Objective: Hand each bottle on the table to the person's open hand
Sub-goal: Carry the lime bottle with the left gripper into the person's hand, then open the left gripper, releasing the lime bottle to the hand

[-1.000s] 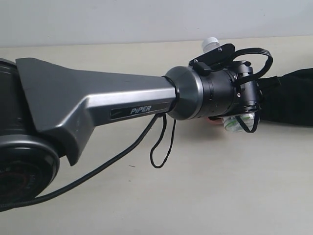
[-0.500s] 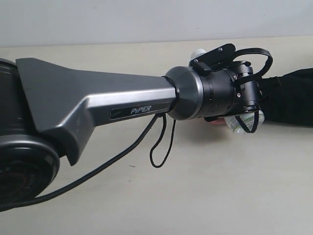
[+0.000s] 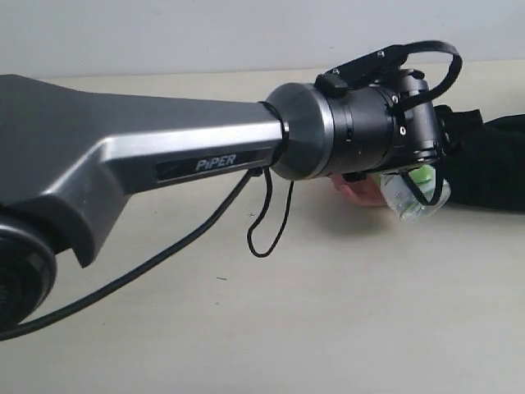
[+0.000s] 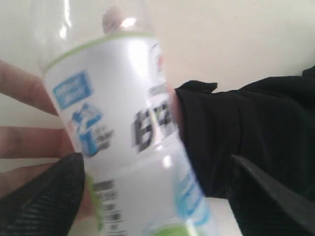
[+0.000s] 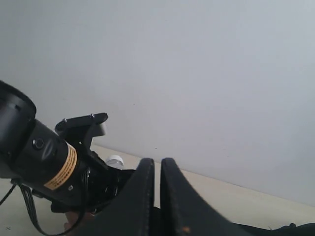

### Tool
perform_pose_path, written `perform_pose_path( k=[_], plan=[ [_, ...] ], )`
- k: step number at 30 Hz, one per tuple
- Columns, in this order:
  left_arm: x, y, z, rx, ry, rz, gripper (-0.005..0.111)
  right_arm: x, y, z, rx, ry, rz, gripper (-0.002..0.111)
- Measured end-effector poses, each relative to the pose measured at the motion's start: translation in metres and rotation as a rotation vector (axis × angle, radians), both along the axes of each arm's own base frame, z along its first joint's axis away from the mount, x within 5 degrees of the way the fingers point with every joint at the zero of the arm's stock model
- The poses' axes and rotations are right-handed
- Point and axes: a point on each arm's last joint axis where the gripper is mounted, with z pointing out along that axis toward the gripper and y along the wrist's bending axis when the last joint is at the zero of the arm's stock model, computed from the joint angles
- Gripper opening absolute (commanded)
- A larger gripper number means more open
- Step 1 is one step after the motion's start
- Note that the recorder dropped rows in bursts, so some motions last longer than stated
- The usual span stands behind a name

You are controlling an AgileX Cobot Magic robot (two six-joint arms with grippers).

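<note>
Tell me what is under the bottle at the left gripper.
The person's open hand: bare fingers show past the bottle, and the black sleeve lies behind it. The bottle covers the palm, so contact cannot be confirmed.

Soft, even light, with the bottle (image 4: 133,142) blurred and glare-spotted in the left wrist view.

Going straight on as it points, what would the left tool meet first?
Likely the clear plastic bottle with green-edged white label, inside the open left tool, against the person's bare hand.
</note>
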Motion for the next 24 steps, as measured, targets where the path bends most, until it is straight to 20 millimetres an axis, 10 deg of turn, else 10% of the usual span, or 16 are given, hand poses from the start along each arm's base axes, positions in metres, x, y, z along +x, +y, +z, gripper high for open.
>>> perform_pose_path(
  k=[24],
  plan=[
    [-0.024, 0.046, 0.148, 0.375, -0.319, -0.385, 0.075, 0.000, 0.000, 0.000, 0.000, 0.000, 0.000, 0.007]
  ],
)
